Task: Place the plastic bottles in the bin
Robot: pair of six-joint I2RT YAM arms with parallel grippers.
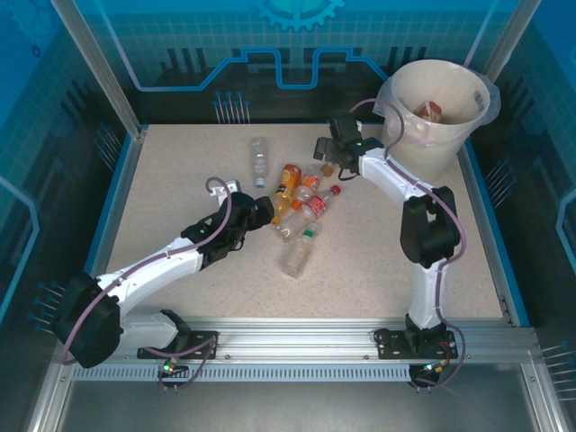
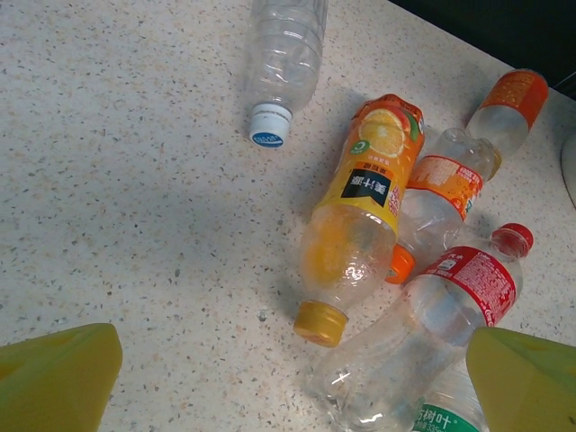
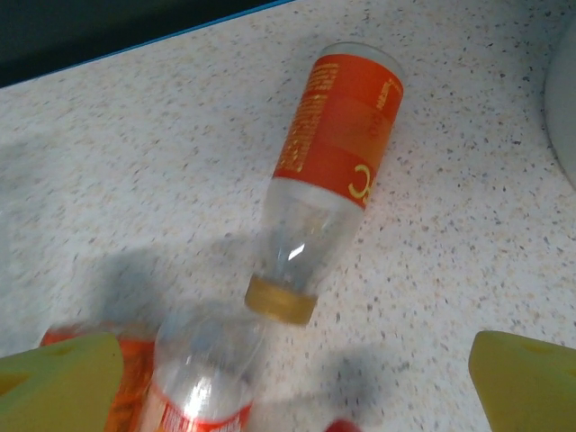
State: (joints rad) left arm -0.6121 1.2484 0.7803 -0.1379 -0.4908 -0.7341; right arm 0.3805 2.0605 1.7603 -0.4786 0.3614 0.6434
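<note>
Plastic bottles (image 1: 315, 209) lie clustered on the tabletop (image 1: 180, 180), one sits inside the bin (image 1: 432, 148), and my left fingers (image 2: 54, 373) and right fingers (image 3: 526, 382) gape wide, holding nothing.

speckled tabletop (image 1: 180, 180) | blue edge strip (image 1: 115, 207) along its sides | aluminium rail (image 1: 297, 331) at near edge | blue patterned panels (image 1: 180, 45) behind

Left wrist view: a clear white-capped bottle (image 2: 283, 54) runs off the top edge, and a green-lettered bottle (image 2: 445, 416) is cut by the bottom edge. Right wrist view: a blurred bottle (image 3: 202, 378) leaves the frame at lower left. Top view: the reddish contents (image 1: 428, 111) of the bin (image 1: 441, 151), perhaps bottles, are too small to make out.
</note>
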